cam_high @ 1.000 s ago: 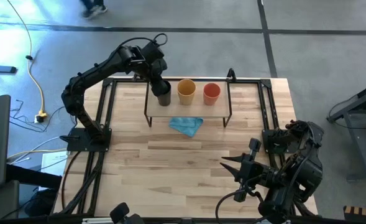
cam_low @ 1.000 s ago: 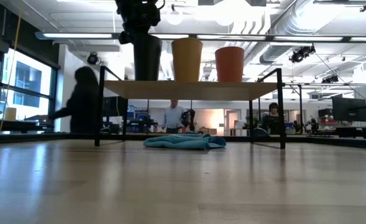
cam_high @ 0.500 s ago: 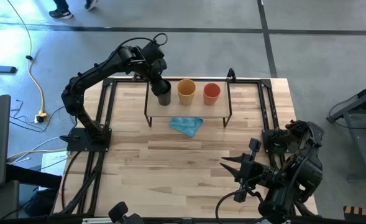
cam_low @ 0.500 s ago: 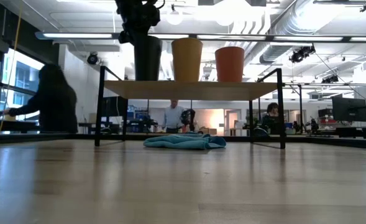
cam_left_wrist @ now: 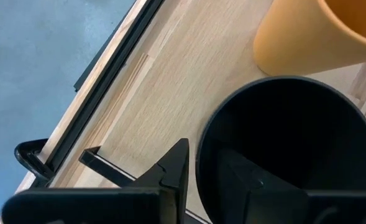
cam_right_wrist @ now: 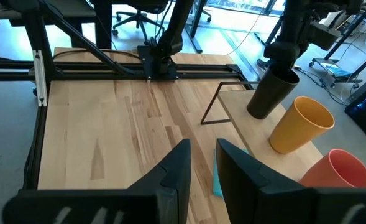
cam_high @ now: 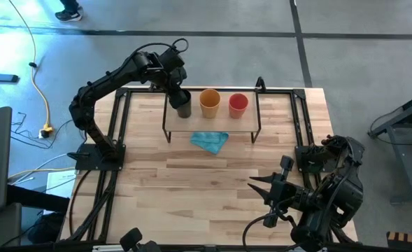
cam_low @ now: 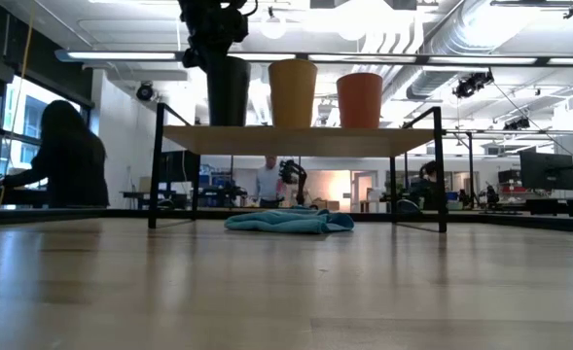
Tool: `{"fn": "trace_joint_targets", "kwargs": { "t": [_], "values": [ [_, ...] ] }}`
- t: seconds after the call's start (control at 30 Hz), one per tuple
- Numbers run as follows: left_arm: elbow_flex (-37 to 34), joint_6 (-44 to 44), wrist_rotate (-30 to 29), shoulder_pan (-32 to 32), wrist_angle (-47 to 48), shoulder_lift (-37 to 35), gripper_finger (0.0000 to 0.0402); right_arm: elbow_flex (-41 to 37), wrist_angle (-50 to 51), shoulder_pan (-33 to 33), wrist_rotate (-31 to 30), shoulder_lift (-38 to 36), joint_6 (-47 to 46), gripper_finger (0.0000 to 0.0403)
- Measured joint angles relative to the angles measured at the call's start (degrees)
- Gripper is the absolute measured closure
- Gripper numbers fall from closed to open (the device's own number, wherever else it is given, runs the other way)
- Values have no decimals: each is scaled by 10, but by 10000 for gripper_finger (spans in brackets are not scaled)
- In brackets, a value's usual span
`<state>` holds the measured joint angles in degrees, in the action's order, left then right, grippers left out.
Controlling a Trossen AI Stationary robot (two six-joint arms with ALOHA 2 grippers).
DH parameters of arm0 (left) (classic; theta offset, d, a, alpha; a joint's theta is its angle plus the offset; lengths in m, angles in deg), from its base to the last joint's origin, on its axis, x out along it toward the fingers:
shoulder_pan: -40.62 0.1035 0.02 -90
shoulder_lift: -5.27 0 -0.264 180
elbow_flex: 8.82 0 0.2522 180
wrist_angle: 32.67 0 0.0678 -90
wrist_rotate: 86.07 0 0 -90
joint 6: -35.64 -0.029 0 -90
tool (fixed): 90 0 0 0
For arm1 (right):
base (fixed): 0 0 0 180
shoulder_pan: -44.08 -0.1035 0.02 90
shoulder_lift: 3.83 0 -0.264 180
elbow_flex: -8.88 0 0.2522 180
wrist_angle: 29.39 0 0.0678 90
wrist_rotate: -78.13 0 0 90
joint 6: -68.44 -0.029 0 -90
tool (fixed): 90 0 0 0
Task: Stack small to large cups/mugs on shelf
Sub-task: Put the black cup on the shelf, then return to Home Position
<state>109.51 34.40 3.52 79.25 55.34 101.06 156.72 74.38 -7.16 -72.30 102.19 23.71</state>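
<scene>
We see the left pincer (cam_high: 180, 98) at the left end of the shelf (cam_high: 212, 124), over the black cup (cam_low: 228, 89). A second ago it clasped the cup's rim; now its fingers have eased apart a little. In the left wrist view one finger (cam_left_wrist: 245, 180) reaches inside the cup and the other stands just outside the wall, so the hold looks slack. We cannot tell whether the fingers still touch the wall.

The black cup has barely shifted and stands upright on the shelf, just beside the yellow-orange cup (cam_high: 210, 102), with the red-orange cup (cam_high: 238, 104) next toward the right end. All three stand in a row by height, so we judge the placing done once the left arm lifts clear.

The light blue cloth (cam_high: 210, 141) lies on the table in front of the shelf. The right pincer (cam_high: 275, 183) waits near the table's front right corner, its fingers a little apart and empty.
</scene>
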Motion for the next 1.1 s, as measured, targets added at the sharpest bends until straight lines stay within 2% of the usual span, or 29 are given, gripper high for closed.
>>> {"fn": "trace_joint_targets", "kwargs": {
  "t": [0.73, 1.1],
  "values": [
    [0, 0, 31, 0, -11, -6, 346, 0, 0, 0, 0, 0, 8, 334],
    [0, 0, 44, 0, -24, -67, 346, 0, 0, 0, 0, 0, 26, 334]
  ]
}}
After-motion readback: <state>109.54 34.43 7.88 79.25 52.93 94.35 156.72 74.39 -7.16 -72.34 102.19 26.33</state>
